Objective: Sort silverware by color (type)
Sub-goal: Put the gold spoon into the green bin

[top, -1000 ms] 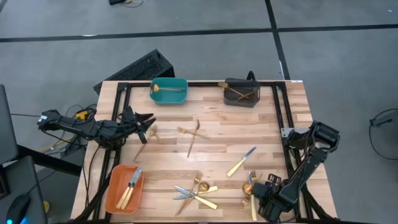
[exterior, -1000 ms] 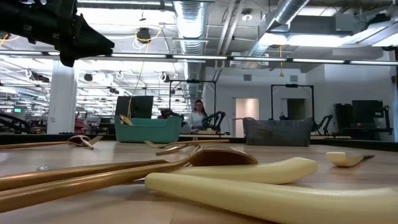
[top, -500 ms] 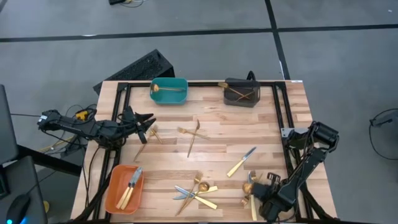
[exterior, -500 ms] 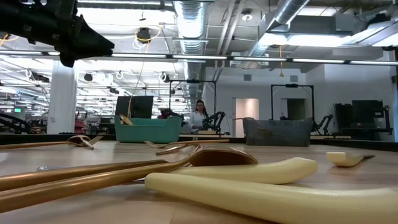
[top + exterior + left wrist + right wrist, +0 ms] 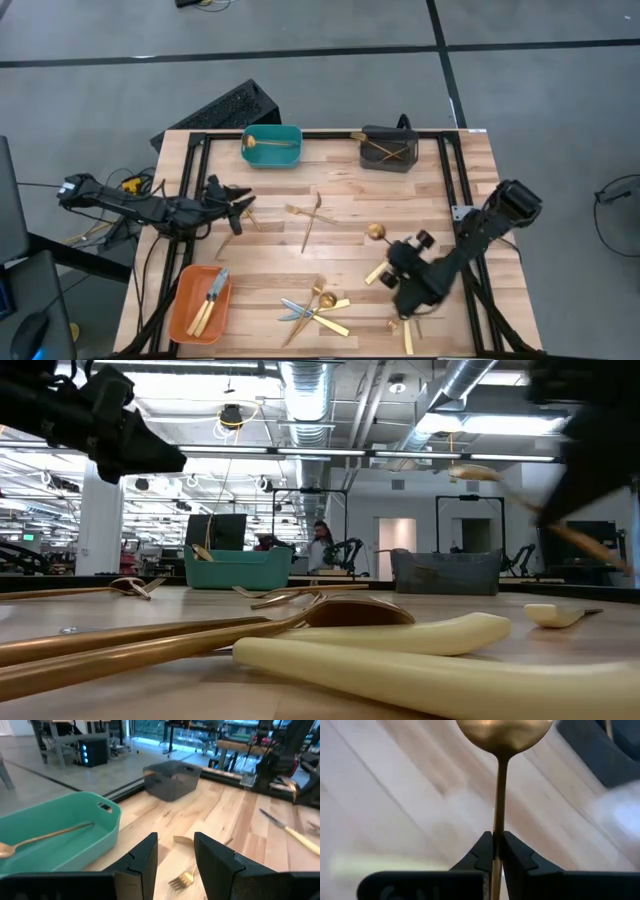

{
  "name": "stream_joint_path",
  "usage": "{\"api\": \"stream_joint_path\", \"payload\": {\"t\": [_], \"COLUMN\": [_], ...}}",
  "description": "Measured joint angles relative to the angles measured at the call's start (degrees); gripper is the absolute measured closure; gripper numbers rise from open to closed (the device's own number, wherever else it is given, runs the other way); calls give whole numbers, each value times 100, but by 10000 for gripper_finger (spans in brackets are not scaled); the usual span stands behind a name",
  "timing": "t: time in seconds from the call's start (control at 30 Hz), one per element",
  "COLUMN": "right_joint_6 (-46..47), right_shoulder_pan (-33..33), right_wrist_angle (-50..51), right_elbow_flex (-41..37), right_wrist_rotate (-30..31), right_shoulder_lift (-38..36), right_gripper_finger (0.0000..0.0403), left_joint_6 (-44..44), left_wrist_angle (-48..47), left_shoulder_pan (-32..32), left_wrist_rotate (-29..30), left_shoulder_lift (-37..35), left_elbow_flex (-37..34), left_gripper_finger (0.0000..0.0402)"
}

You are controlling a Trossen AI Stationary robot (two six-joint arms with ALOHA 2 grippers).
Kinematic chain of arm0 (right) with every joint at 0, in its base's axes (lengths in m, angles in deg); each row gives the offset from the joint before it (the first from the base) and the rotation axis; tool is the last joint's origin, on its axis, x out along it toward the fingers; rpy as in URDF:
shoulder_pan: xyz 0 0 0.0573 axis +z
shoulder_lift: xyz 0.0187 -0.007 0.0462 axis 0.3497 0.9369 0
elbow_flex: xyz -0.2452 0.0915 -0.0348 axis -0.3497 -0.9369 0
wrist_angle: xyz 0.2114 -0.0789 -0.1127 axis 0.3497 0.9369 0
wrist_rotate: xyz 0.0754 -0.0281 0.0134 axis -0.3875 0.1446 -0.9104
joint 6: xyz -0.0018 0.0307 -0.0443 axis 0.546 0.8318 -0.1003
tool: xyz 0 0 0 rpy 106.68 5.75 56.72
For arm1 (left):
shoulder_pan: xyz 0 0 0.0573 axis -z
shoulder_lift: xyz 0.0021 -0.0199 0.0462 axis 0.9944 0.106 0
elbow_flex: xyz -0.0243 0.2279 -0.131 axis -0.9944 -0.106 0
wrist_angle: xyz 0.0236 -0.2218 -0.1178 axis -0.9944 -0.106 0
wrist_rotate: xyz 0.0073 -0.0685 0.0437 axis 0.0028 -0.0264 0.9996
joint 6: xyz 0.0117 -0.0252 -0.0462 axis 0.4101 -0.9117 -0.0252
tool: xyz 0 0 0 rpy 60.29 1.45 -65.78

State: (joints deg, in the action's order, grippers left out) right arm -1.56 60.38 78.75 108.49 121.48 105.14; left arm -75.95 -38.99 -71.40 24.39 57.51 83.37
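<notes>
Table: bare wood lying open around mid-right; silverware clustering near the front edge. Right gripper, off the front-right corner a second ago, is now hovering mid-table, jaws clamping a gold spoon. Left gripper is moving lower, half-open beside forks.

Three bins stood on the surface: one teal bin with a single gold spoon in it, one dark grey bin holding gold pieces too crossed to count, and one orange bin with about three knives. Two arms were present, and the right tool carried one gold spoon. Roughly a dozen more cutlery pieces lay loose on the boards.
</notes>
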Motion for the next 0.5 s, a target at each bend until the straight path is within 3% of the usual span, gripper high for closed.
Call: {"api": "stream_joint_path", "payload": {"t": [0.1,0.27,0.37,0.5], "right_joint_6": [-1053,-3675,-5175,-6359], "right_shoulder_pan": [-653,-1638,-2047,-2484], "right_wrist_angle": [-954,-3274,-4681,-5961], "right_elbow_flex": [7,6,11,17], "right_wrist_rotate": [154,75,-521,-1828], "right_shoulder_lift": [20,88,81,81], "right_gripper_finger": [357,356,356,355], "left_joint_6": [111,649,1077,2000], "left_wrist_angle": [309,1069,1372,1767], "left_shoulder_pan": [0,0,0,0], "left_wrist_rotate": [-17,-260,-567,-1349], "left_shoulder_lift": [248,638,814,971], "left_elbow_flex": [0,0,0,0], "left_gripper_finger": [287,287,287,287]}}
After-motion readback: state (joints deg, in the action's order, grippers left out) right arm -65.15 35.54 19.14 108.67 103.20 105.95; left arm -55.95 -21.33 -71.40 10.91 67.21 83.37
